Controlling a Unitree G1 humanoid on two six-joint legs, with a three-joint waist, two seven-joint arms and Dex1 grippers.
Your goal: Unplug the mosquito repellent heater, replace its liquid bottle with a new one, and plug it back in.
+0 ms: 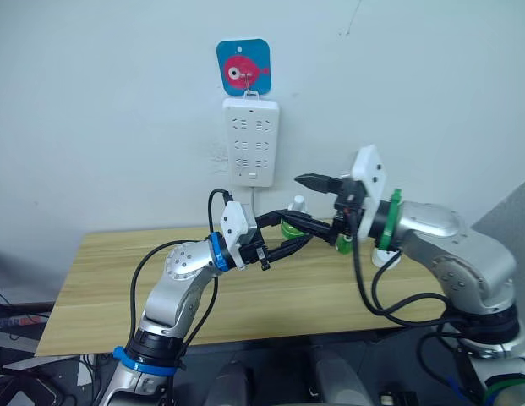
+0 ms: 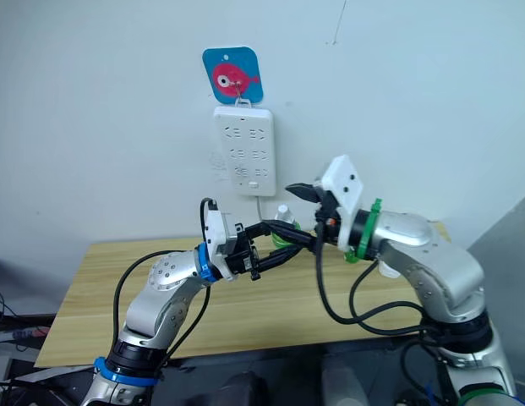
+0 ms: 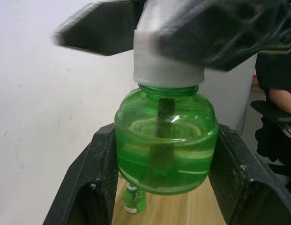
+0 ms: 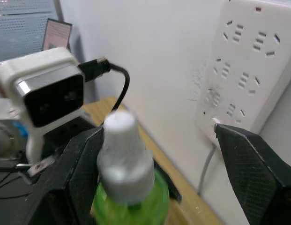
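Observation:
A green liquid bottle [image 3: 166, 140] with a white cap [image 4: 122, 150] hangs in the air over the wooden table [image 1: 101, 279]. My left gripper [image 1: 289, 233] is shut on its green body, one finger [image 3: 91, 183] on each side. From the right, my right gripper [image 1: 303, 203] stands open with its fingers apart around the cap, one finger close beside it. A small white rounded piece, apparently the mosquito repellent heater [image 1: 385, 256], rests on the table, mostly hidden behind my right forearm.
A white power strip [image 1: 251, 139] hangs on the wall under a blue fish picture [image 1: 243, 68], its sockets empty. Another small green bottle [image 3: 134, 201] stands on the table below the held one. A person's arm [image 3: 281, 98] shows far off.

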